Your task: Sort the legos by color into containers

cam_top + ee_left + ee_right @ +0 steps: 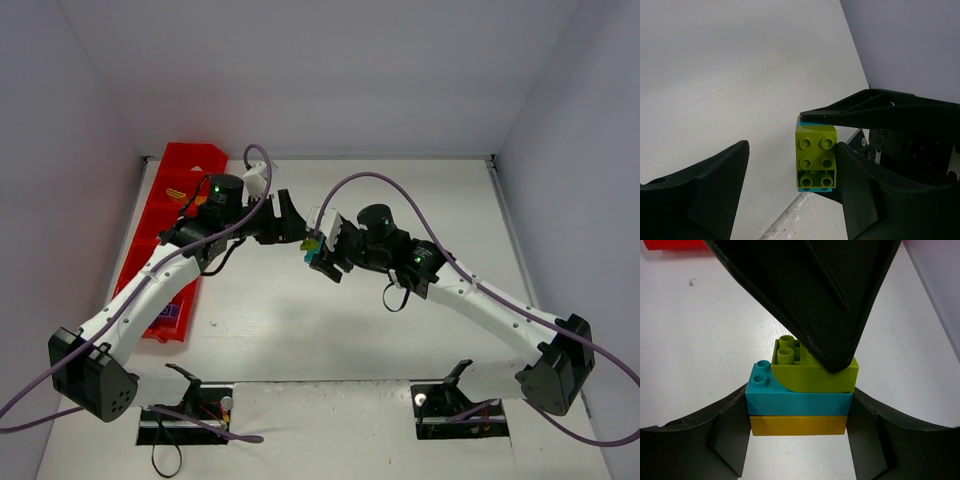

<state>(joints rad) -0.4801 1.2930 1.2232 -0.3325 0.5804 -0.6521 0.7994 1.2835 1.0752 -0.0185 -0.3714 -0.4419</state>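
Above the middle of the tabletop, the right claw pinches a stack by its teal brick and yellow brick. The left claw is spread around the lime brick, one finger touching it, the other apart. Pulling the colours apart looks like the step in hand: next, close and draw it off the studs. Glossy hard plastic, lime end rounded; the red tray lies far left

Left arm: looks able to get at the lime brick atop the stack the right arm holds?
Probably yes. Jaws of the left arm flank the lime brick, one beside it, one apart. Jaws of the right arm clamp the teal brick and yellow brick below, leaving lime's sides free.
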